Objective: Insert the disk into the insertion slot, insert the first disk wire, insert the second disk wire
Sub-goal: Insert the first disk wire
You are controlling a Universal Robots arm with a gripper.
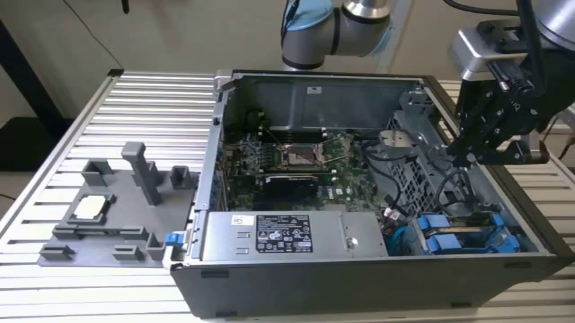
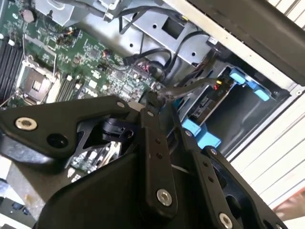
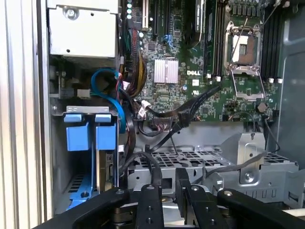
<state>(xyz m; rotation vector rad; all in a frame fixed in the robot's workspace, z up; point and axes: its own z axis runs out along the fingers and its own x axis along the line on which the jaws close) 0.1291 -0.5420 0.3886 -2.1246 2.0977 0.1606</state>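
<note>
Exterior view first: the open PC case (image 1: 378, 296) is lying on a slatted metal table (image 1: 108, 296). The gripper (image 1: 475, 160) hangs over the edge of the case on the exterior view's right, above the tangle of black cables beside the drive cage. The disk (image 1: 446, 242) in its blue carrier is already down in the drive bay, in the near corner on the exterior view's right. It sits right next to a second blue carrier (image 1: 434, 222). Honestly the two look so alike from here that I'm not sure which is which. The power supply (image 1: 287, 235) sits just beside that bay, and a grey fixture (image 1: 117, 215) lies on the table well off towards the exterior view's left.

Second wrist view: the gripper (image 2: 152, 99) has its fingers (image 2: 159, 157) drawn together, and a grey cable (image 2: 190, 86) passes right by the tips. Beyond them you can see the motherboard (image 2: 95, 57) and the blue carrier tabs in the bay.

First wrist view: the gripper (image 3: 169, 174) has its fingers nearly closed, with just a thin gap between them. A black cable (image 3: 143, 160) loops right up to the tips over the perforated drive cage (image 3: 200, 157). The two blue carrier tabs stand side by side in the bay, with a light blue cable (image 3: 114, 93) curling just above them.
</note>
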